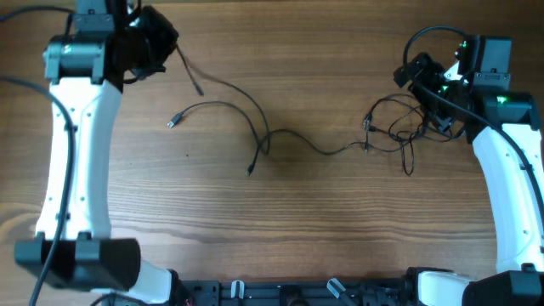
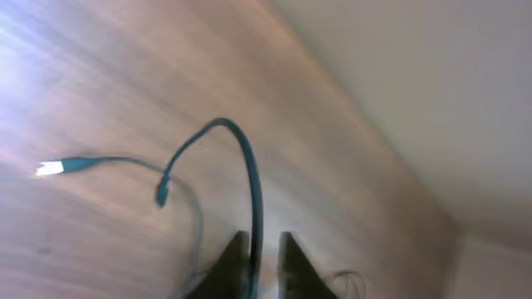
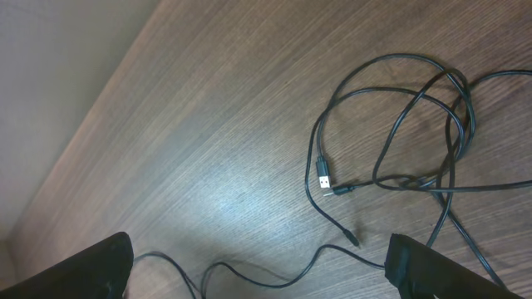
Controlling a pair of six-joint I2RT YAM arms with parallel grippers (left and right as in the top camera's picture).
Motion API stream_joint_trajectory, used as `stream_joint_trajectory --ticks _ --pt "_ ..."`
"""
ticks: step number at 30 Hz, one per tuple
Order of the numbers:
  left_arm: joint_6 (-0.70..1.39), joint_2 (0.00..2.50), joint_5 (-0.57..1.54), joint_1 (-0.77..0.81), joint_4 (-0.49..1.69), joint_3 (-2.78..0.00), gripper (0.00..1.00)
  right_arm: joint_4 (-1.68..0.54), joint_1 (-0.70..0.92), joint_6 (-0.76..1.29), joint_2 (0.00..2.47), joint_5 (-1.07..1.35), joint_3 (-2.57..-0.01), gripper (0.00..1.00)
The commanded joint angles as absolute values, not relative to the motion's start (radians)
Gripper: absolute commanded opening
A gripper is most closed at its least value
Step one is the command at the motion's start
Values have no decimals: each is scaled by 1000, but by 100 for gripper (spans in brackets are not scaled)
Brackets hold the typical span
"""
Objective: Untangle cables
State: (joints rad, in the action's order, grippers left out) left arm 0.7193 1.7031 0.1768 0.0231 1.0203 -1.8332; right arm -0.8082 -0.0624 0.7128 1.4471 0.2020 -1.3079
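1. Cables (image 1: 289,136): thin, matte black cords, round in section, lying mostly on the table (image 1: 280,229). They trail from the far left across the middle to the right.
2. At the right they bunch into a loose knot (image 1: 395,132) of overlapping loops, just beside the right gripper (image 1: 429,93). My right wrist view shows the loops crossing one another, with a small silvery plug (image 3: 324,178) lying flat among them.
3. On the left, one cord ends in another silvery plug, set apart from the knot.
4. The table is brown wood with fine, straight grain and a soft sheen.
5. Left gripper (image 1: 153,42), far left: in my blurred wrist view its dark, wedge-shaped fingers (image 2: 233,266) stand narrowly apart. A cord runs up between them, and I cannot tell whether they pinch it.
6. Right gripper, far right: its black fingers (image 3: 432,270) are spread wide, holding nothing.
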Motion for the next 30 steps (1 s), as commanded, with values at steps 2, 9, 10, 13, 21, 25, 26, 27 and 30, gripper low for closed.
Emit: stream_joint_trajectory --ticks 2,9,10,13,21,25,26,27,30 --pt "628 1793 107 15 1047 -1833 38 -808 -65 710 1434 210 -1316 100" --pt "587 1829 234 36 1181 -1833 55 -808 -65 710 1434 210 -1316 100" --pt "587 1829 238 54 1227 -1833 59 -808 -65 710 1434 210 -1316 100" --pt "556 1830 236 144 1319 -1827 86 -808 -65 710 1434 210 -1316 100" --pt "583 1832 127 438 1035 -1532 84 -808 -65 710 1434 210 -1316 100" --pt "584 1833 110 476 908 -1434 73 -808 -65 710 1434 210 -1316 100" --pt "584 1833 110 476 887 -1414 66 -808 -65 710 1434 210 -1316 100" --pt "584 1833 110 476 849 -1379 64 -808 -65 710 1434 210 -1316 100" --pt "584 1833 112 476 765 -1300 62 -808 -65 710 1434 210 -1316 100"
